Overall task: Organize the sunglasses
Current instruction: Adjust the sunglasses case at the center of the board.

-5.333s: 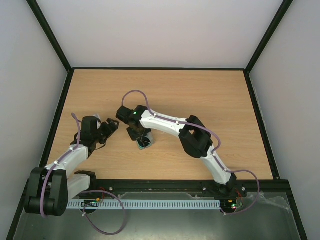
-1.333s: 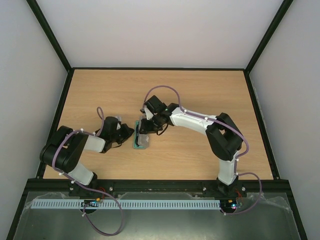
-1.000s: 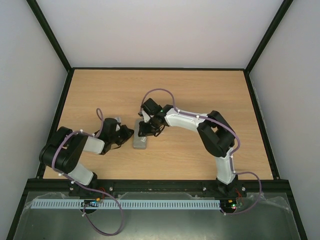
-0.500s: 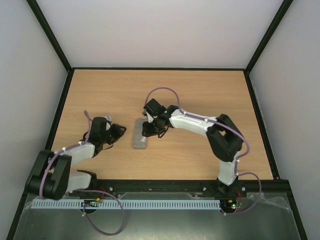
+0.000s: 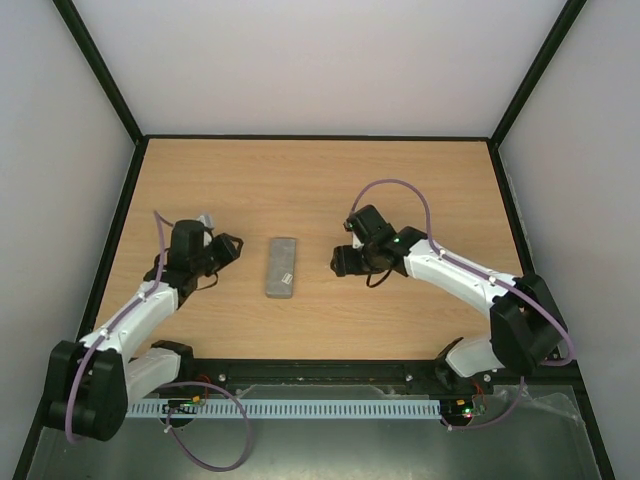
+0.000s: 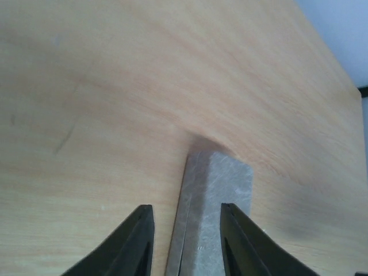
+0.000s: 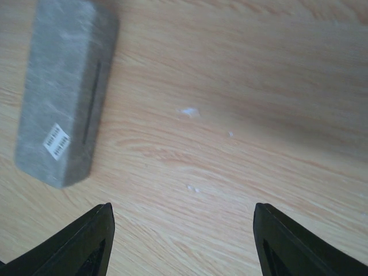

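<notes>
Evidently the sunglasses are out of sight, with only a shut grey case (image 5: 282, 267) on the wooden table (image 5: 330, 180), the left gripper (image 5: 225, 248) left of it, partly spread and empty, and the right gripper (image 5: 340, 262) right of it, spread wide and empty.

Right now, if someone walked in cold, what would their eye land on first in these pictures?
The closed grey case, lying alone left of the middle of the wooden table. The left gripper and right gripper flank it, both open, neither touching it. No sunglasses show anywhere.
</notes>
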